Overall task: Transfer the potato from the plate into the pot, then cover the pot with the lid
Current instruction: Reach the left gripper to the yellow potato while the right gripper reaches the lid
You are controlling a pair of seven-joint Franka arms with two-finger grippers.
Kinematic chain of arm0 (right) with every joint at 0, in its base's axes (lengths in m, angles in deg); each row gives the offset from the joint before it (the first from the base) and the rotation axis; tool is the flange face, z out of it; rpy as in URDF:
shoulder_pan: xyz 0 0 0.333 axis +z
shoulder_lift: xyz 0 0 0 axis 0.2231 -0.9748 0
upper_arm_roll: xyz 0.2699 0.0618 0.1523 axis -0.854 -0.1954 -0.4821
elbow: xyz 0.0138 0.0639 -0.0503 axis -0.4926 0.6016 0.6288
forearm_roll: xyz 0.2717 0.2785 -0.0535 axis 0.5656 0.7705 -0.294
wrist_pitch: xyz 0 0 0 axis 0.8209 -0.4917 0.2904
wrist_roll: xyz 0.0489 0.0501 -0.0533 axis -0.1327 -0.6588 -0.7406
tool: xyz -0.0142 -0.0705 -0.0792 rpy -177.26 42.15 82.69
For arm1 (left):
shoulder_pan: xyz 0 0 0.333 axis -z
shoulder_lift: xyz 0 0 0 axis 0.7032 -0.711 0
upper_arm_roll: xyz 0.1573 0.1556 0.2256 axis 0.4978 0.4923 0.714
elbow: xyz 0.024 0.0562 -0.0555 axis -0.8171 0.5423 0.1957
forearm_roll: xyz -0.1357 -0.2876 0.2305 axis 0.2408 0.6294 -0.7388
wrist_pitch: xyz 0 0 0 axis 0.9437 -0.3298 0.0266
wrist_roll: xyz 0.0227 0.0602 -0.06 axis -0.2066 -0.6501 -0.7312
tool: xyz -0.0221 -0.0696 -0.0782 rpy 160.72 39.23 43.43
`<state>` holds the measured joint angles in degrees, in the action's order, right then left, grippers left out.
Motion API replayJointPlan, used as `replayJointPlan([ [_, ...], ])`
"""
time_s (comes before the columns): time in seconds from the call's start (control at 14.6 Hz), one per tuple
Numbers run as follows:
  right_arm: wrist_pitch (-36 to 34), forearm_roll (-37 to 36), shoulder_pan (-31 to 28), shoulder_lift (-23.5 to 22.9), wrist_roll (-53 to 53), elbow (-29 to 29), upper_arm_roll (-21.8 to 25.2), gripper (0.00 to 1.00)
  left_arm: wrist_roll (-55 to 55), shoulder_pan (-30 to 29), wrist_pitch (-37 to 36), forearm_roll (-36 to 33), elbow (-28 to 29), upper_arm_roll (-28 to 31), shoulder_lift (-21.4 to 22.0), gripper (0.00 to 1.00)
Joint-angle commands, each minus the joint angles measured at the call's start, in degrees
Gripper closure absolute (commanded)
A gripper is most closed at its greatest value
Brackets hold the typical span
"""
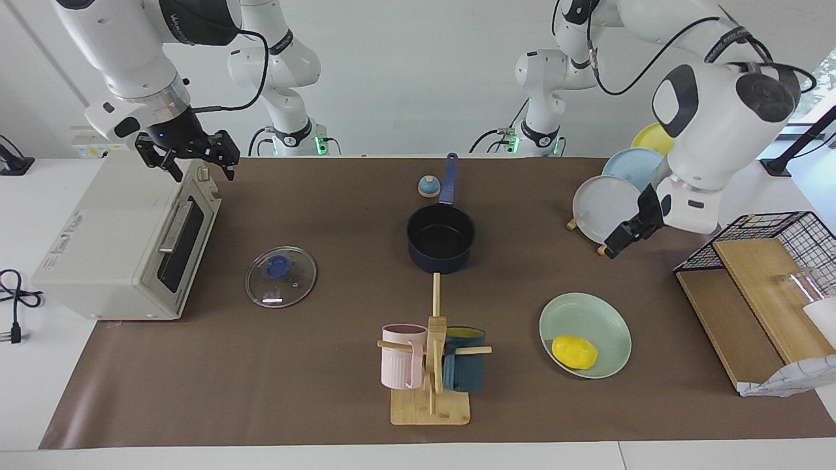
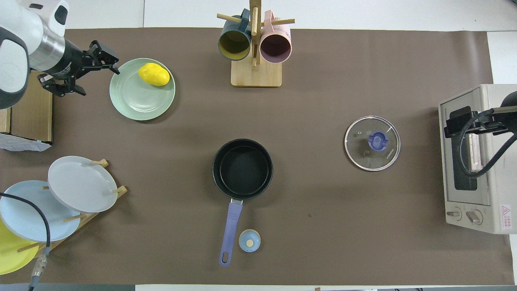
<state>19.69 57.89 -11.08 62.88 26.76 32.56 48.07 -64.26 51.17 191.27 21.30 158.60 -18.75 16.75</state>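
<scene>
The left gripper (image 2: 78, 72) hangs in the air with its fingers spread and nothing between them, just beside the rim of the plate (image 1: 601, 313), toward the left arm's end of the table. The step in hand looks like the reach for the potato (image 1: 575, 352), which lies on the part of the plate farthest from the robots, close to the rim. To do it well the gripper should probably come over the potato and descend straight, closing across its narrow width, since the smooth oval skin could slip or roll under an off-centre pinch, and it should stop short of the plate. The right gripper (image 1: 189, 156) waits over the toaster oven (image 1: 124, 241), also open and empty. The pot (image 1: 441, 238) stands mid-table with nothing inside, its handle pointing toward the robots. The lid (image 1: 281, 277) lies flat on the cloth, knob up, between the pot and the toaster oven, well apart from both.
</scene>
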Motion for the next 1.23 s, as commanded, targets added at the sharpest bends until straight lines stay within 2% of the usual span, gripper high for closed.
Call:
replayJointPlan([
  [0.0,-0.49,0.32,-0.06,0.76,0.11,0.77,-0.88,0.00,-10.76,2.03,3.74,0.40,-7.57,0.58,-8.49,0.00],
  [0.07,-0.49,0.41,0.21,0.84,-0.15,0.94,-1.06,0.00,-14.54,2.99,4.71,0.22,-9.59,0.93,-11.13,0.00],
  [0.27,-0.76,0.50,0.30,1.72,-0.16,2.60,-2.28,0.00,-22.65,5.19,11.39,-0.04,-9.96,2.43,-14.75,0.00],
  [0.55,13.98,2.08,0.91,3.31,-0.16,12.00,-6.24,0.00,-25.03,7.56,15.87,-1.89,-4.88,3.65,-14.41,0.00],
  [0.75,19.36,2.08,2.85,-3.17,-1.90,11.93,-6.34,0.00,-25.74,9.15,21.93,-4.00,2.58,6.12,-11.96,0.00],
  [0.96,25.08,2.08,2.32,-8.46,-6.64,12.37,-6.25,0.00,-26.88,9.24,22.56,-4.00,4.53,6.73,-11.34,0.00],
  [1.03,27.44,2.08,2.23,-9.52,-8.57,13.85,-6.25,0.00,-26.89,9.24,22.65,-4.00,4.80,6.82,-11.25,0.00],
  [1.16,34.20,1.99,2.41,-8.83,-10.00,19.55,-6.25,0.00,-26.89,9.24,22.56,-4.09,4.89,6.82,-11.16,0.00],
])
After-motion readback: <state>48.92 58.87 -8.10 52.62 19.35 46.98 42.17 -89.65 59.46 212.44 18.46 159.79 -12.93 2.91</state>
